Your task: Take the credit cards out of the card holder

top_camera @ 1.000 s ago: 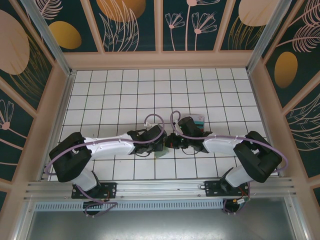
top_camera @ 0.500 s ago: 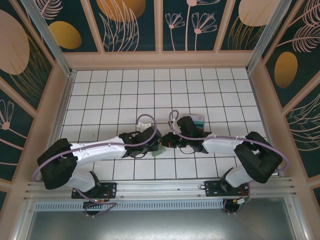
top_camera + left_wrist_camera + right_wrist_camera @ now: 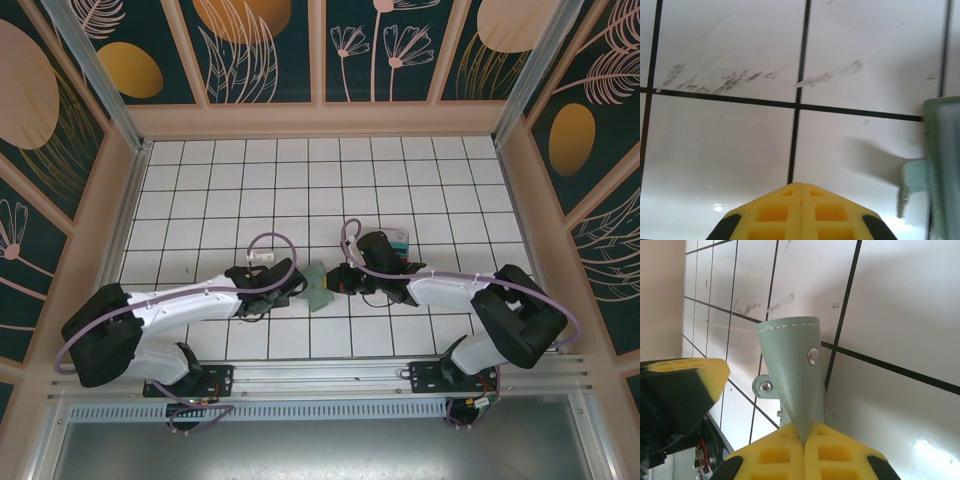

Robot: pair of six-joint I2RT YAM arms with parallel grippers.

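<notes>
— While the right gripper (image 3: 803, 439) pinches it, where does the card holder (image 3: 792, 365) sit?
— Between those yellow, waffle-patterned pads (image 3: 775, 455). One narrow end is nipped and the rest stands up off the white tiles (image 3: 900, 300) like a folded cone. It has pebbled sage-green skin, pale stitching along the curved top edge, and two round metal snaps (image 3: 813, 356), one of them on a small rounded tab (image 3: 766, 386).
— And the left gripper (image 3: 801, 192)?
— Pressed together on nothing, its yellow tips meeting in a blunt wedge over the glossy tile. The holder's edge and tab lie near it at the right of its wrist view, apart from it.
— The credit cards (image 3: 398, 238)?
— From above, a small flat teal-and-red stack on the floor just behind the right wrist, apart from the holder. The tiles are square, black-grouted and scuffed with grey marks.
</notes>
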